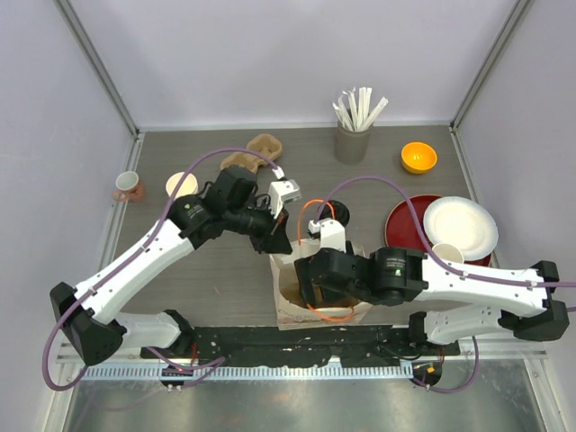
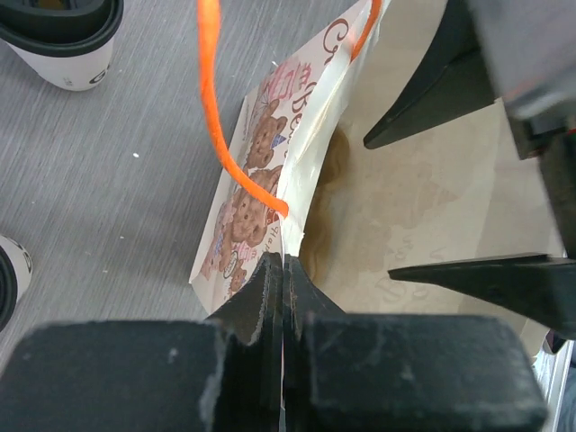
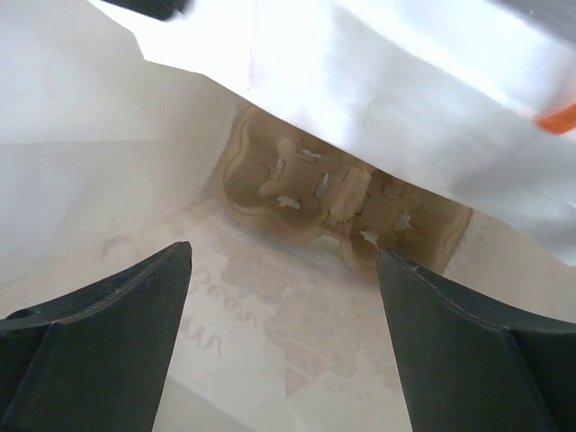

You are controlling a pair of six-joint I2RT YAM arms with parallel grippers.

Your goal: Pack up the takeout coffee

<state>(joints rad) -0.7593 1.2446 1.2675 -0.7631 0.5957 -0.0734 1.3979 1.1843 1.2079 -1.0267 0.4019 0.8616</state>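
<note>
While left gripper [image 2: 282, 261] clamps the paper bag [image 2: 423, 207] rim and right gripper [image 3: 283, 252] hangs jaws apart inside over the pulp carrier [image 3: 333, 193], the lidded takeout coffee [image 2: 63, 45] stands mid-table [image 2: 135, 180] outside the bag; bagging step, next probably withdraw right, grasp cup upright.

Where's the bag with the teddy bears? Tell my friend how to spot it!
Start at the grey wooden table and look to the middle of its near edge. There stands a white paper bag with orange cord handles, open at the top. It is the only thing there with brown teddy bears printed on its side.
</note>
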